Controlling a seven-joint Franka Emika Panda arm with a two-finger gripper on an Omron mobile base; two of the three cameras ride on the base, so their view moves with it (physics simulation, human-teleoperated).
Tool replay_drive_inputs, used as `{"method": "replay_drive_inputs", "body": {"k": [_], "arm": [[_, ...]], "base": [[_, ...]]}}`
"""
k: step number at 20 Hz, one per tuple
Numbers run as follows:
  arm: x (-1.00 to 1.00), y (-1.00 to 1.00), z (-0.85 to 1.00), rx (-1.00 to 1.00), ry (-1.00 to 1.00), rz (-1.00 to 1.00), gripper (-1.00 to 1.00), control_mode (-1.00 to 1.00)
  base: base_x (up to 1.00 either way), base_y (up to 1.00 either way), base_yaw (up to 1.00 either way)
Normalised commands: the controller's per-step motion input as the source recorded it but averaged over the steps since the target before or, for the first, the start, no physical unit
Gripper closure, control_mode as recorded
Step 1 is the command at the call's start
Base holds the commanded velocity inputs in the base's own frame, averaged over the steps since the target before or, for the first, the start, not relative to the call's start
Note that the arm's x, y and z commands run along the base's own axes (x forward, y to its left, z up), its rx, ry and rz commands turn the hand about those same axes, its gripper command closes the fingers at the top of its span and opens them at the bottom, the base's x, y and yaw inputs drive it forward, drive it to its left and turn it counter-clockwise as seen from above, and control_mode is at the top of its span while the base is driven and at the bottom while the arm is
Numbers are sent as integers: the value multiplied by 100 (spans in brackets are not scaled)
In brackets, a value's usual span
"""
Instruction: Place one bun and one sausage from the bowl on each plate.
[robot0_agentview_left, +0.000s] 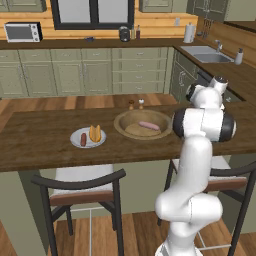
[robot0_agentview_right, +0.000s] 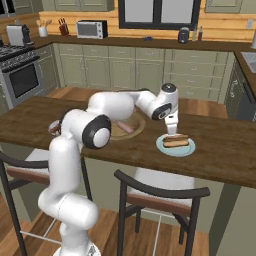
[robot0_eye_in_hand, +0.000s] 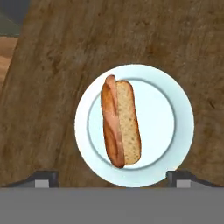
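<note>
Hanging just above the light blue plate (robot0_agentview_right: 175, 145), the gripper (robot0_eye_in_hand: 112, 177) points straight down with its jaws spread wide and nothing between them; in the hand view the two fingertips (robot0_eye_in_hand: 43, 178) stand far apart, one off each side of the plate's near rim. That plate sits on the dark wooden counter (robot0_agentview_right: 225, 150), with bare wood all round it and the counter's front edge close by on the stool side; to the plate's left the wooden bowl (robot0_agentview_right: 134, 131) lies near but apart from it.

On the blue plate the two halves of a split bun lie side by side and touching, both long axes parallel and running roughly across the line between the fingertips; the crusty half's far end reaches slightly past the other's. The bun is pale tan with a speckled cut face; its crust is glossy orange-brown.

In the left base view the bowl (robot0_agentview_left: 143, 123) still holds a pink sausage (robot0_agentview_left: 149, 125); the grey-white plate (robot0_agentview_left: 88, 137) lies well left, bearing its own sausage and bun.
</note>
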Motion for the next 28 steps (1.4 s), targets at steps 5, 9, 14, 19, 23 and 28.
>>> {"method": "replay_drive_inputs", "body": {"k": [5,9,14,19,23,28], "arm": [[-36,97,51,-22,-9,51,-100,-100],[-4,95,45,-19,-20,57,-100,-100],[-28,71,5,-38,-4,65,-100,-100],[0,100,0,-48,3,37,-100,-100],[4,98,-21,-53,15,35,-100,-100],[56,67,-52,-40,41,31,-100,-100]], "base": [[0,0,0],[0,0,0],[0,0,0],[0,0,0],[0,0,0],[0,0,0]]}}
